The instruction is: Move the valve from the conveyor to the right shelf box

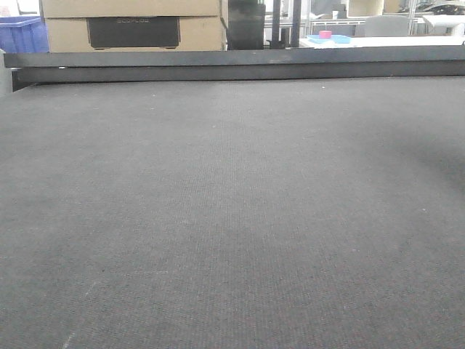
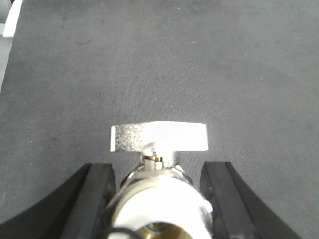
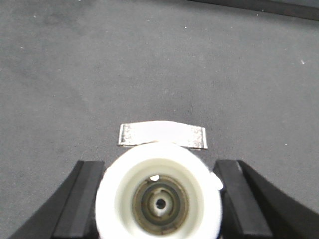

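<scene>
Left wrist-mounted view: the left gripper [image 2: 159, 168] has its two black fingers [image 2: 92, 199] closed against either flank of a valve [image 2: 158, 194], with no gap showing on either side. The valve's pale stubby body runs along the camera's line of sight, with one end toward the lens. Its flat silvery lever [image 2: 158, 137] sits at the far end on a short stem, its long axis lying straight across the picture from finger to finger. Beyond it, the dark grey woven belt of the conveyor [image 2: 159, 64] fills the rest of the picture. In the right wrist view, the right gripper [image 3: 159, 164] likewise presses its fingers [image 3: 82, 199] against a second valve [image 3: 158, 199]. This one's white round end and open port face the lens squarely, so its body axis points away from the camera toward the belt [image 3: 159, 64]. Its lever [image 3: 162, 135] shows as a crosswise bar just past the rim. The front-facing view shows the belt [image 1: 232, 218] stretching to a black side rail [image 1: 232, 69], with cardboard boxes [image 1: 131, 25] and a blue crate [image 1: 22, 35] beyond.
</scene>
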### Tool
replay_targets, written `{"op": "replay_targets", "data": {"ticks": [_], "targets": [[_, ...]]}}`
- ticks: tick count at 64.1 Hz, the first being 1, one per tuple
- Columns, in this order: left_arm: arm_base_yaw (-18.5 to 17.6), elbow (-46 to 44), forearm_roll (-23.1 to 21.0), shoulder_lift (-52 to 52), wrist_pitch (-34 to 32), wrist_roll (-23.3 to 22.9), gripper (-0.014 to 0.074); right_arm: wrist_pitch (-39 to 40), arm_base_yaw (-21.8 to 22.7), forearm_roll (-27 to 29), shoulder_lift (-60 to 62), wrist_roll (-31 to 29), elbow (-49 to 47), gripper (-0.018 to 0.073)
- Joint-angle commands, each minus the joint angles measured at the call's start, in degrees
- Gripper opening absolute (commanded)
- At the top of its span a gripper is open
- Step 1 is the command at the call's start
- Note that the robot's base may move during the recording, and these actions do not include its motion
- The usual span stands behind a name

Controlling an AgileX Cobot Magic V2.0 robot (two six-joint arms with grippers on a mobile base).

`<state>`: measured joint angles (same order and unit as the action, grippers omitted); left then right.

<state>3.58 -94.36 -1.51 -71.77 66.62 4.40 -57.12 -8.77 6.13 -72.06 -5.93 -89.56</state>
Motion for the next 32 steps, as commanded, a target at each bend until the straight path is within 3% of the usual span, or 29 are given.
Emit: {"op": "replay_targets", "data": {"ticks": [1, 32], "targets": [[-0.36, -0.67, -0.35, 0.63, -4.02, -0.45, -0.0111, 4.11, -0.06, 0.10, 1.00, -0.10, -1.18, -0.0153], [-0.36, -0.67, -0.35, 0.63, -15.18, -0.45, -0.0111, 4.19, -0.06, 0.10, 1.00, -0.10, -1.18, -0.0153]]}}
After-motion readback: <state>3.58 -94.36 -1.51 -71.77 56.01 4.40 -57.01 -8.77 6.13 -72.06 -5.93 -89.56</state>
